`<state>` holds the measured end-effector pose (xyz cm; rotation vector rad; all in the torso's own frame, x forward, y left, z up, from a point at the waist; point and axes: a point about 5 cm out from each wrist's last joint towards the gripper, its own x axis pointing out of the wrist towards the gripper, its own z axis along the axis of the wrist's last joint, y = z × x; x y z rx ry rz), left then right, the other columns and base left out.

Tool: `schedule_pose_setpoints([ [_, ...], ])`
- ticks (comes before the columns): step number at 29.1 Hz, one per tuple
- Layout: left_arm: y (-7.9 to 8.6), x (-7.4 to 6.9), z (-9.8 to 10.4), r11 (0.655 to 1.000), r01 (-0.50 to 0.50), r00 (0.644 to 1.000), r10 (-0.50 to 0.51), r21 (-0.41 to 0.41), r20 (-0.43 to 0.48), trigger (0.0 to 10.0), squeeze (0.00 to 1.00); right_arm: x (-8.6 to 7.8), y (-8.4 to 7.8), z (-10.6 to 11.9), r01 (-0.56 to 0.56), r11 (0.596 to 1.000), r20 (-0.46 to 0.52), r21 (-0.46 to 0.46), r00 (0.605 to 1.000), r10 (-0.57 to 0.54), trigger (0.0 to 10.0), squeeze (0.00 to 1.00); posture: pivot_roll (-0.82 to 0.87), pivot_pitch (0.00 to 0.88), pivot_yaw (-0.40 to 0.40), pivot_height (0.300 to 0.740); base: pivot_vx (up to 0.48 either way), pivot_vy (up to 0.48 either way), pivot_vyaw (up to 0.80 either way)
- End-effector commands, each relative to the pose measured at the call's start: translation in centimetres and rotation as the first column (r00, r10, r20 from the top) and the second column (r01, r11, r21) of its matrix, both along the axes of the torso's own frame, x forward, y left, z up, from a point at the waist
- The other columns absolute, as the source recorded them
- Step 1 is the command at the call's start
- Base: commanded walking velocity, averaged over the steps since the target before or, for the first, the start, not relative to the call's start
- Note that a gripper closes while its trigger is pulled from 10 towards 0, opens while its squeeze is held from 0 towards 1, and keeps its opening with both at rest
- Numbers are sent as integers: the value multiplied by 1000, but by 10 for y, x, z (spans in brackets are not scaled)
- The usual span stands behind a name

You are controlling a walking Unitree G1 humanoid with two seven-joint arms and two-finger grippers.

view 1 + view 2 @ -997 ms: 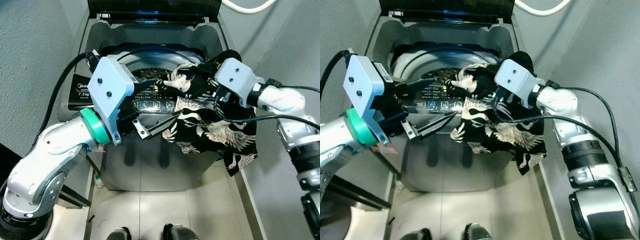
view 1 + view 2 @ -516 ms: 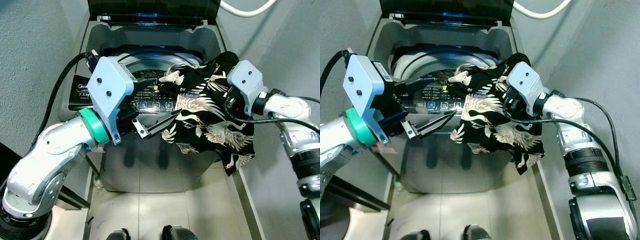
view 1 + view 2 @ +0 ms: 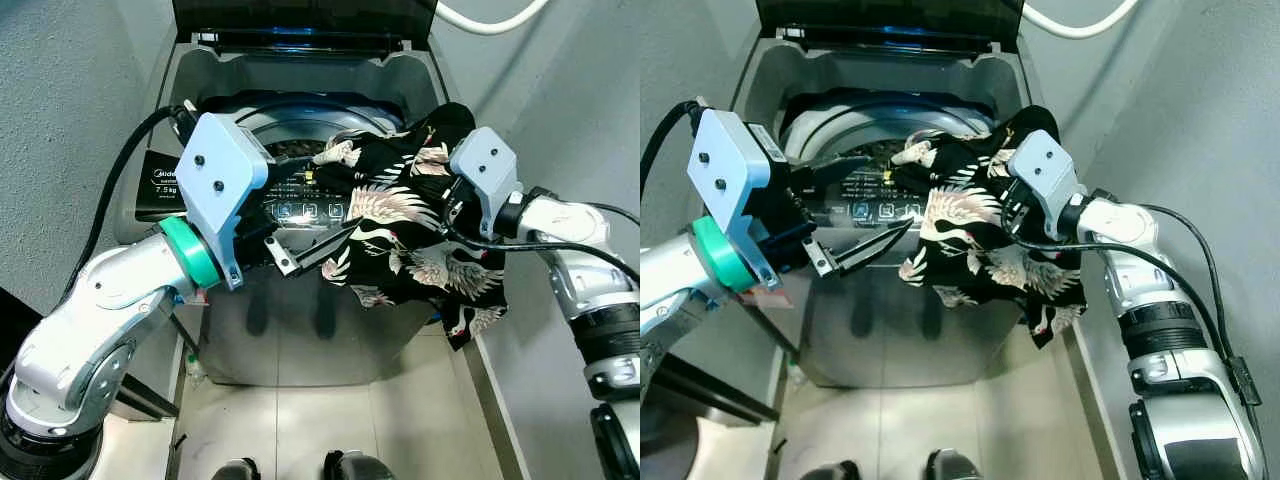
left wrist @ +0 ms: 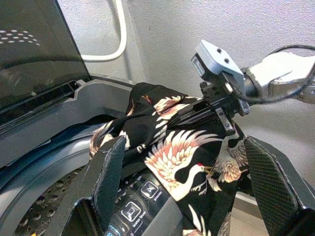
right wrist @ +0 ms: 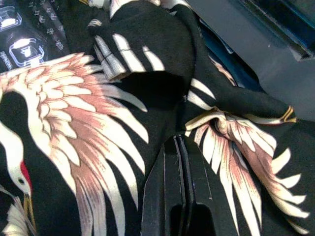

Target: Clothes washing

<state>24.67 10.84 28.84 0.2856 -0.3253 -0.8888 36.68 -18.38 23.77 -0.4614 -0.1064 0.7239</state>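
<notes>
The washing machine [image 3: 200,90] stands open, with its lid up at the back. On the left side of the machine, the left gripper [image 3: 300,235] hangs just over the front edge, by the lit button panel [image 3: 310,211]. Its two black fingers [image 4: 109,177] are spread wide apart and hold nothing.

In the middle you can see the shiny drum [image 3: 290,145] with its little holes, down inside the machine.

On the right side of the machine lies the black shirt [image 3: 420,250] with white and pink birds on it. Part of it lies over the front right corner, a bit reaches toward the drum, and a big part hangs down the front, outside the machine. The right gripper [image 5: 178,162] is in the middle of the shirt, up on the machine's right edge. Its fingers are pressed tight together with cloth bunched round them, so it looks like it is pinching the shirt.

The shirt looks soft, thin and light. It will fold and flop, and it may slip off because so much hangs outside. A good place to grab is a thick bunch near the top, so the hanging part can be lifted over the edge into the drum.
</notes>
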Motion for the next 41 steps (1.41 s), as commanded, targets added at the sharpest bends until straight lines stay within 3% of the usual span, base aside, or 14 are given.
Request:
schedule_pose_setpoints([
  [1, -1, -2, -2, 1000, 4, 1000, -4, 10, -2, 10000, 0, 0, 14, 11, -48, 994, 6, 102, 999, 48, 0, 0, 24, 123, 14, 740, 0, 0, 0],
  [4, -2, -2, -2, 1000, 4, 1000, -4, 10, -2, 10000, 0, 0, 20, 19, -68, 988, 30, 137, 997, 65, 0, 0, 24, 123, 14, 740, 0, 0, 0],
  [5, -3, -2, -2, 1000, 10, 1000, -10, 6, -3, 10000, 0, 3, 47, 45, -143, 969, 114, 203, 986, 121, 0, 0, 21, 118, 19, 740, 0, 0, 0],
  [13, -6, -1, -2, 1000, 15, 1000, -15, 0, -1, 10000, 0, 10, 98, 87, -241, 932, 228, 272, 957, 181, 0, 0, 28, 113, 8, 740, 0, 0, 0],
  [14, -8, -2, -2, 1000, 14, 1000, -14, -6, 1, 10000, 0, 12, 122, 107, -255, 921, 282, 296, 944, 171, 7961, 0, 36, 111, 2, 740, 0, 0, 0],
  [15, -8, -3, -2, 1000, 13, 1000, -13, -8, 1, 10000, 0, 12, 130, 111, -254, 920, 295, 299, 941, 164, 10000, 0, 39, 110, -1, 740, 0, 0, 0],
  [17, -9, -3, -2, 1000, 12, 1000, -12, -10, 2, 10000, 0, 12, 134, 114, -252, 919, 299, 301, 941, 160, 10000, 0, 42, 110, -3, 740, 0, 0, 0],
  [20, -8, -4, -2, 1000, 7, 1000, -7, -11, 3, 10000, 0, 13, 127, 108, -211, 951, 314, 226, 940, 134, 10000, 0, 44, 113, -3, 740, 0, 0, 0],
  [26, -6, -4, -4, 1000, 8, 1000, -8, -2, -7, 10000, 0, 10, 79, 82, -159, 976, 262, 151, 958, 115, 10000, 0, 22, 121, 7, 740, 0, 0, 0],
  [29, -3, -6, -6, 1000, 24, 1000, -23, 16, -19, 10000, 0, -5, 32, 65, -125, 987, 229, 102, 968, 99, 10000, 0, 16, 122, 20, 740, 0, 0, 0],
  [30, 1, -8, -6, 999, 22, 999, -22, 29, -23, 10000, 0, -14, 16, 58, -101, 990, 208, 95, 975, 79, 10000, 220, 15, 122, 30, 740, 0, 0, 0],
  [32, 4, -9, -6, 999, 21, 999, -20, 38, -26, 10000, 0, -21, 5, 53, -85, 993, 194, 88, 979, 66, 10000, 220, 15, 122, 30, 740, 0, 0, 0],
  [33, 8, -10, -5, 998, 20, 999, -19, 54, -30, 10000, 0, -30, -4, 46, -73, 995, 175, 75, 983, 59, 10000, 914, 17, 122, 42, 740, 0, 0, 0],
  [41, 26, -17, -15, 985, 70, 992, -51, 156, -118, 10000, 0, -54, -8, 16, -135, 990, 49, 36, 990, 133, 10000, 1000, 26, 115, 62, 740, 0, 0, 0],
])
